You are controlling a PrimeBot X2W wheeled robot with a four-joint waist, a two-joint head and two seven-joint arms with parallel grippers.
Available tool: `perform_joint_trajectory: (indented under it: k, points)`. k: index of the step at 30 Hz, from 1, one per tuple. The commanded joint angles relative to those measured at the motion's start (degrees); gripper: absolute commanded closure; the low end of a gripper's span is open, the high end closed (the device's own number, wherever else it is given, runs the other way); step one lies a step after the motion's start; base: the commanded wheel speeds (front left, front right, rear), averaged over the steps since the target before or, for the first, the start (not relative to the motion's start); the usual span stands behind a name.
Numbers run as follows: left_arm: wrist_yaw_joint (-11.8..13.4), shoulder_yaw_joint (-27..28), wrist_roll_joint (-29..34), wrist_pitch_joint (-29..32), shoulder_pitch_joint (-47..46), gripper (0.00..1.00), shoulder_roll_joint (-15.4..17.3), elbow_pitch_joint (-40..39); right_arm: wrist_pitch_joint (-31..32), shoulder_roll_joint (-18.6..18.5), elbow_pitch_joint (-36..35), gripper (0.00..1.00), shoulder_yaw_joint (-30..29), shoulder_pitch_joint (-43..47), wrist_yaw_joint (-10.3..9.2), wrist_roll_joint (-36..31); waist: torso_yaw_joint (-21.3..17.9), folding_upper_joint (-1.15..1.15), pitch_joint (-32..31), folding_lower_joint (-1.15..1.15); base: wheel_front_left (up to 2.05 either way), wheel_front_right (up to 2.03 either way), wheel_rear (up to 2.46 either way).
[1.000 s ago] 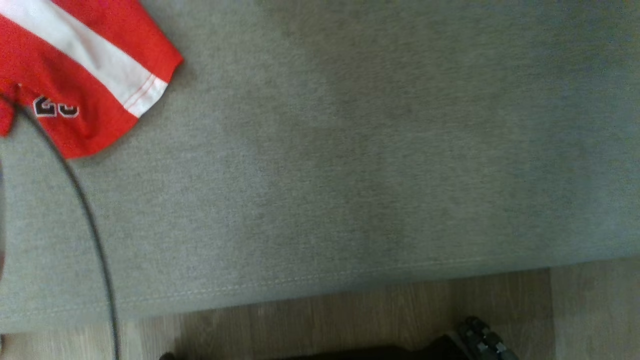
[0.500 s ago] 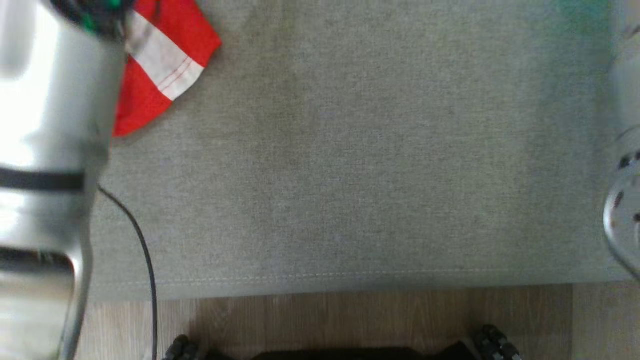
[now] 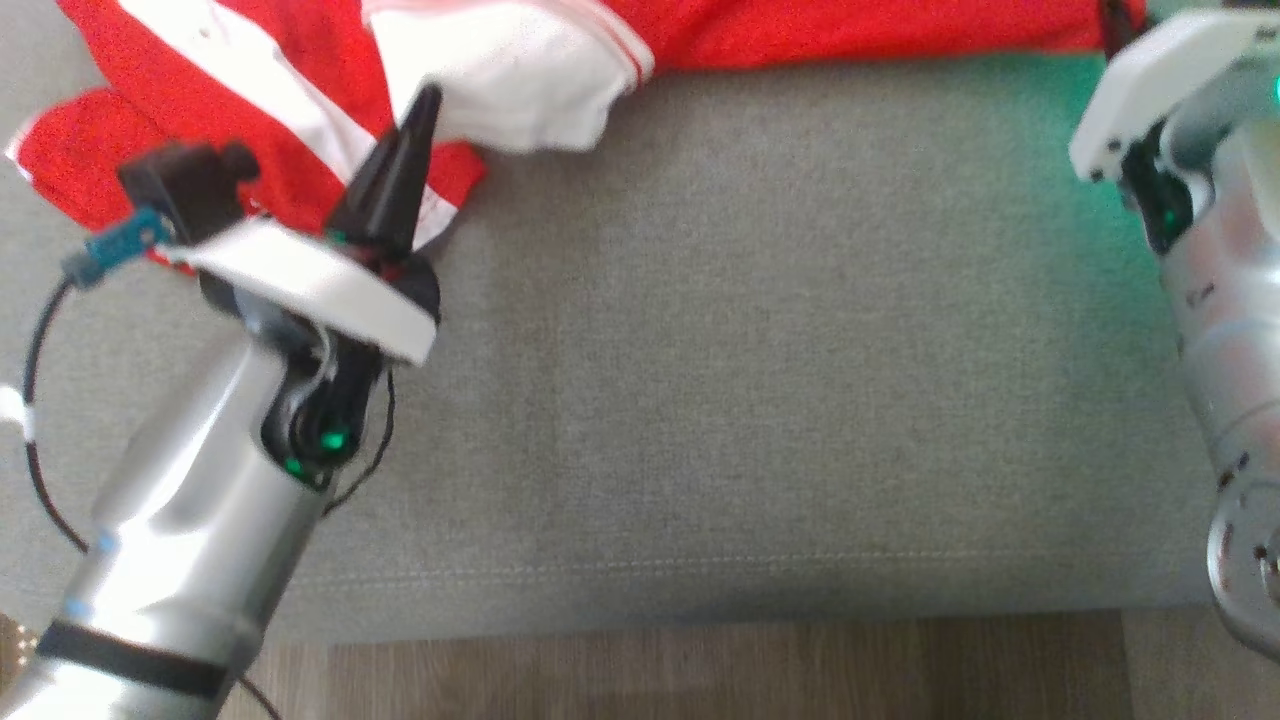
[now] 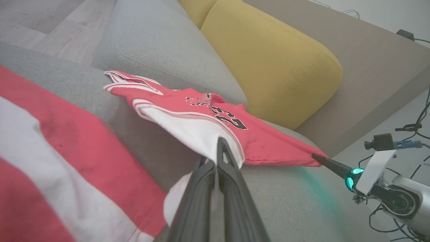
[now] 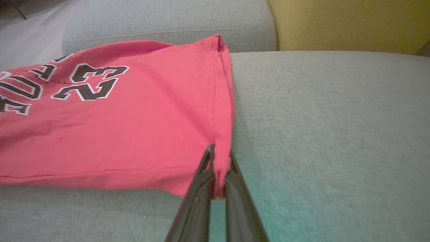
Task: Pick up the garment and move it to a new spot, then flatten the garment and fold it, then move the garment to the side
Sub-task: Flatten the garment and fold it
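Observation:
The garment, a red jersey with white sleeve panels, lies stretched along the far part of the grey sofa seat. In the left wrist view the garment hangs taut between both grippers, black number facing up. My left gripper is shut on the white sleeve panel, its fingers pressed together. My right gripper is shut on the red hem corner of the garment. From the left wrist camera the right gripper pinches that far corner.
The grey sofa seat spreads wide in front of the garment, its front seam near the wooden floor. A yellow cushion stands against the sofa back. A black cable loops beside my left arm.
The head camera has shifted. Both arms have come into its view, and the garment, earlier out of view, now stretches along the top between the two grippers.

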Motion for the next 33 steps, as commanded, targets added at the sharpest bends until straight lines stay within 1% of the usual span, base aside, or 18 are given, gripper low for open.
perform_joint_trajectory:
  k: [1,6,11,12,20,23,27,31,32,33]
  points:
    - [-0.3,1.3,0.1,-0.5,0.8,1.00,3.1,-2.3,1.1,-0.6,-1.0,1.00,1.2,0.9,-0.01,-0.1,0.0,0.00,-4.2,0.00,0.00,0.00,0.00]
    - [0.1,0.2,-0.1,-0.6,6.5,1.00,4.2,-3.2,4.6,-2.2,0.0,1.00,4.0,4.9,-0.01,0.2,-0.3,0.00,-7.8,0.00,0.00,0.00,0.00]
    - [0.4,-0.8,-0.7,0.4,11.1,1.00,5.9,-4.8,6.3,-2.4,0.4,1.00,7.8,7.2,-0.01,1.3,-0.9,0.00,-10.2,0.00,0.00,0.00,0.00]
    - [0.4,-0.8,-0.7,0.4,11.1,1.00,5.9,-4.8,6.3,-2.4,0.4,1.00,7.8,7.2,-0.01,1.3,-0.9,0.00,-10.2,0.00,0.00,0.00,0.00]
    - [0.2,-4.2,-1.1,4.0,17.4,1.00,9.3,-8.6,9.8,-2.9,0.7,1.00,15.0,12.1,-0.01,5.9,-1.4,0.00,-13.9,0.00,0.00,0.00,0.00]
    - [0.4,-5.0,-0.9,4.7,19.4,1.00,10.5,-10.3,11.7,-2.8,0.7,1.00,18.1,13.5,-0.01,8.7,-1.4,0.00,-14.8,0.00,0.00,0.00,0.00]
    - [0.9,-5.9,-1.5,6.1,22.1,1.00,12.0,-12.8,14.5,-4.1,-0.1,1.00,23.2,15.5,-0.01,12.1,-1.4,0.00,-15.8,0.00,0.00,0.00,0.00]
    - [1.2,-6.2,-2.4,7.4,24.3,1.00,13.5,-14.8,18.2,-6.3,-2.8,1.00,28.0,18.3,-0.01,17.0,-1.6,0.00,-16.6,0.00,0.00,0.00,0.00]
    - [1.2,-6.3,-3.1,8.0,25.2,1.00,14.1,-15.7,21.2,-7.7,-4.8,1.00,30.5,20.2,-0.01,19.9,-1.7,0.00,-17.1,0.00,0.00,0.00,0.00]
    - [1.2,-6.3,-3.5,8.3,25.7,1.00,14.4,-16.1,22.9,-8.5,-6.0,1.00,31.7,21.2,-0.01,21.5,-1.7,0.00,-17.4,0.00,0.00,0.00,0.00]
